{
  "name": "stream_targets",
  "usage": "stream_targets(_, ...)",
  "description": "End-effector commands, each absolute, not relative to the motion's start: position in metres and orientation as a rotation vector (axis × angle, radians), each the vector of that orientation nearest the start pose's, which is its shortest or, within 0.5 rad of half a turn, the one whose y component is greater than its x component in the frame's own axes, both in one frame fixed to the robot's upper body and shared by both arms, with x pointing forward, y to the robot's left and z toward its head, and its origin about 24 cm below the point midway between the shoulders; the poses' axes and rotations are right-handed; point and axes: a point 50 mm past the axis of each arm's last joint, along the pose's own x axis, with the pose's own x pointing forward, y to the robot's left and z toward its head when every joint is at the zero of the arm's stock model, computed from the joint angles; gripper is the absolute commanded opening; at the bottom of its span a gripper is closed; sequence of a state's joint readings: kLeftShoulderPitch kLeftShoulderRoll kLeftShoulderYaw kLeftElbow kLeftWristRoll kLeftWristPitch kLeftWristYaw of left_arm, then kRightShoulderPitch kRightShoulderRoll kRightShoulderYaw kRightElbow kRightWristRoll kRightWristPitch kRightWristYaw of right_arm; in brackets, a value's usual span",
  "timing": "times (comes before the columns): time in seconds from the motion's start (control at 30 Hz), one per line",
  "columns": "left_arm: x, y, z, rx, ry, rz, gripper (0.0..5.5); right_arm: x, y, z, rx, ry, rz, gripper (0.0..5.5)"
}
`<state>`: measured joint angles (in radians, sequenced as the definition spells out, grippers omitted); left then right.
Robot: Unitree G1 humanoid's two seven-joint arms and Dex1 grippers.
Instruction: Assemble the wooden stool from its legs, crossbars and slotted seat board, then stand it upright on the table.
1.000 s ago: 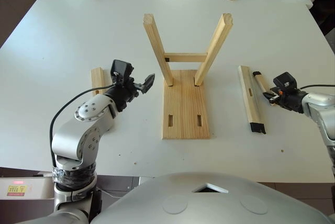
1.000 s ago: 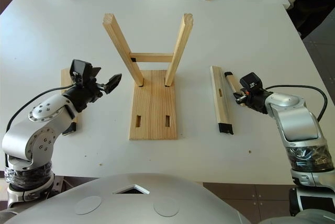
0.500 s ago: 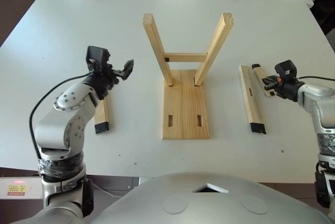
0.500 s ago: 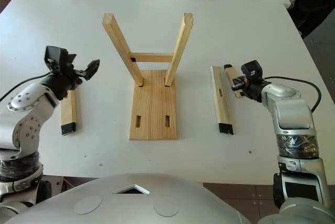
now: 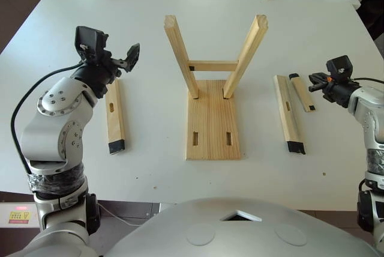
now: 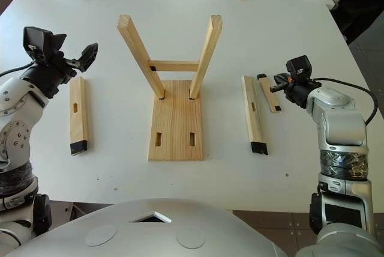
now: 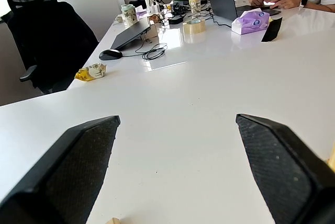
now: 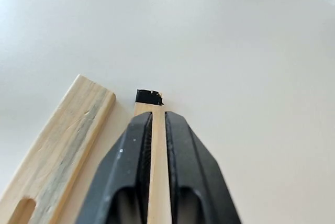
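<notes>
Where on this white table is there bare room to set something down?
Bare: the band between the loose left wooden leg and the flat slotted seat board, and the near strip before that board. Crowded: the right, where a long wooden leg, a short black-tipped crossbar and the right gripper sit close.

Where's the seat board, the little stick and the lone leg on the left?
seat board [image 5: 213,117]: left eye view, its middle.
little stick [image 5: 302,93]: left eye view, its right.
lone leg [image 5: 115,119]: left eye view, its left.

Head stereo pair looks down on table [image 5: 150,167]; wrist views skim it closely.
</notes>
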<state>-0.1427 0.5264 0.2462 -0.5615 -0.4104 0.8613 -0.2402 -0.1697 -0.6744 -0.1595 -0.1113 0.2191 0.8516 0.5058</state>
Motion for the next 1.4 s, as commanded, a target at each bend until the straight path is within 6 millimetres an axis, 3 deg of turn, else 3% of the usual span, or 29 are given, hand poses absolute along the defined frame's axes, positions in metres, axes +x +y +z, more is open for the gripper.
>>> stream_targets(0.03,0.245,0.215,0.156,0.156,0.153,-0.243,4.11,0.260,-0.273,0.103,-0.216,0.584,0.255,1.23)
stream_targets(0.2,0.244,0.209,0.151,0.143,0.168,-0.258,4.11,0.262,-0.276,0.102,-0.189,0.621,0.227,2.00)
stream_targets(0.4,0.244,0.202,0.149,0.123,0.170,-0.271,4.11,0.259,-0.286,0.089,-0.222,0.703,0.148,2.00)
stream_targets(0.6,0.245,0.200,0.148,0.117,0.170,-0.280,4.11,0.253,-0.280,0.081,-0.205,0.751,0.180,2.98)
stream_targets(0.93,0.243,0.197,0.144,0.105,0.180,-0.283,4.11,0.248,-0.287,0.071,-0.207,0.807,0.167,3.02)
stream_targets(1.23,0.241,0.195,0.143,0.099,0.185,-0.285,4.11,0.242,-0.303,0.051,-0.202,0.870,0.117,3.02)
stream_targets(1.4,0.241,0.194,0.144,0.102,0.192,-0.295,4.11,0.238,-0.299,0.044,-0.200,0.887,0.140,3.02)
